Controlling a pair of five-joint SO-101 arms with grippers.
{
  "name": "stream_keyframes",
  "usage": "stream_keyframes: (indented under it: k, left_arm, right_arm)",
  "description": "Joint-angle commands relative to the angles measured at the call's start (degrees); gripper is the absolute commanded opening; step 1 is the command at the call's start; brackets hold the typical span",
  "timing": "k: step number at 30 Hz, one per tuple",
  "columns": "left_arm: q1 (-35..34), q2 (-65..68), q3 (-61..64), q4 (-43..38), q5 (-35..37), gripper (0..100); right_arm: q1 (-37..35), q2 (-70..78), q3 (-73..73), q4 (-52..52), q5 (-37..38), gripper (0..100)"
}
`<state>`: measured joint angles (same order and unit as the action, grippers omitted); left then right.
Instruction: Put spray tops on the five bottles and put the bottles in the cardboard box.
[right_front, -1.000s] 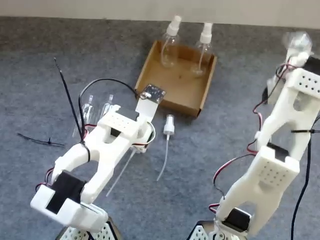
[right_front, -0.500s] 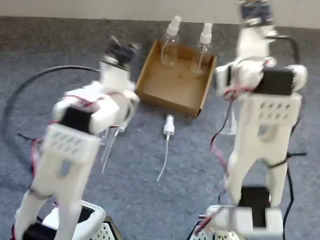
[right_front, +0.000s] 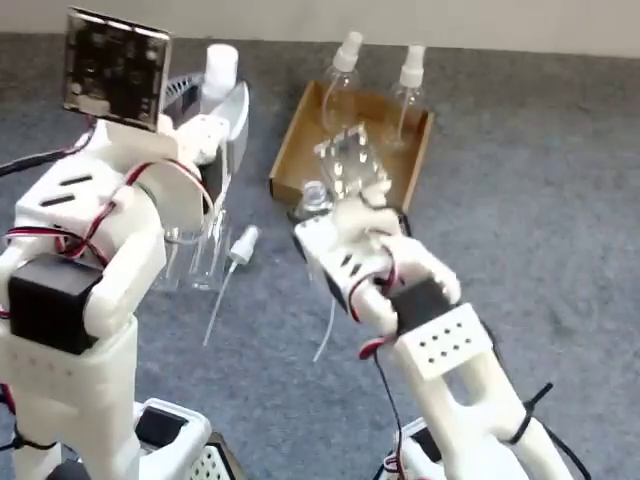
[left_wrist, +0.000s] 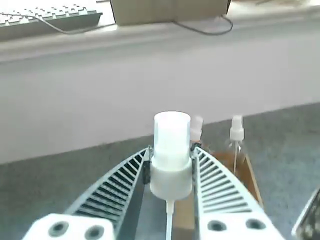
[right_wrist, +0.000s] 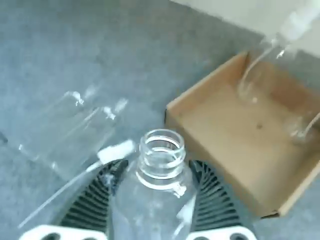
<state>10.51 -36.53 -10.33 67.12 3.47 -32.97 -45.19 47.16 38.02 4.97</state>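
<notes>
The left gripper (left_wrist: 171, 152) is raised above the carpet (right_front: 520, 200), toward 10 o'clock in the high view. Its two ribbed fingers are pressed against the sides of a white spray top (left_wrist: 171, 131), which stands upright between them with its thin tube hanging down.

The right gripper (right_wrist: 159, 182) is near the middle of the scene, just off the 7 o'clock corner of the cardboard box (right_front: 345, 200). It is pinching an open bottle (right_wrist: 161, 145), a clear one with a bare threaded neck. The fingers clamp its shoulders on both sides and the mouth points up.

The cardboard box sits toward 12 o'clock in the high view. It is a shallow tray with low walls. Two capped bottles (right_front: 343, 85) stand upright side by side along its 12 o'clock wall, each with a white spray top on.

Two bare bottles (right_front: 192, 255) lie on the carpet next to each other at about 9 o'clock from the box, partly behind the left arm. A loose spray top (right_front: 241, 243) lies just beside them on their 3 o'clock side, its tube trailing toward 7 o'clock. Another white tube (right_front: 325, 335) shows on the carpet at 6 o'clock from the box, its upper end hidden under the right arm.
</notes>
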Motion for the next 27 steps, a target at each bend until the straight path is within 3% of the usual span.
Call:
stream_keyframes:
  k: [1,7,14,19,27]
  left_arm:
    - [2.51,-0.57,-1.98,-5.19,0.97,5]
    - [11.12,-1.1,0.66,-9.93,0.53,5]
    - [12.09,-1.1,0.84,-13.63,0.97,5]
    - [12.53,-1.1,2.77,-17.32,0.97,5]
    - [17.54,-1.1,17.36,-32.18,-0.97,5]
  right_arm:
    - [-3.74,-5.14,4.79,-2.68,-0.09,0.4]
    - [-4.62,-14.37,7.69,-8.84,-0.53,0.4]
    - [-3.74,-25.89,25.27,-23.43,-1.76,0.4]
    - [-3.74,-31.08,30.64,-23.87,-3.34,0.4]
    - [-3.65,-31.78,30.9,-23.87,-3.34,0.4]
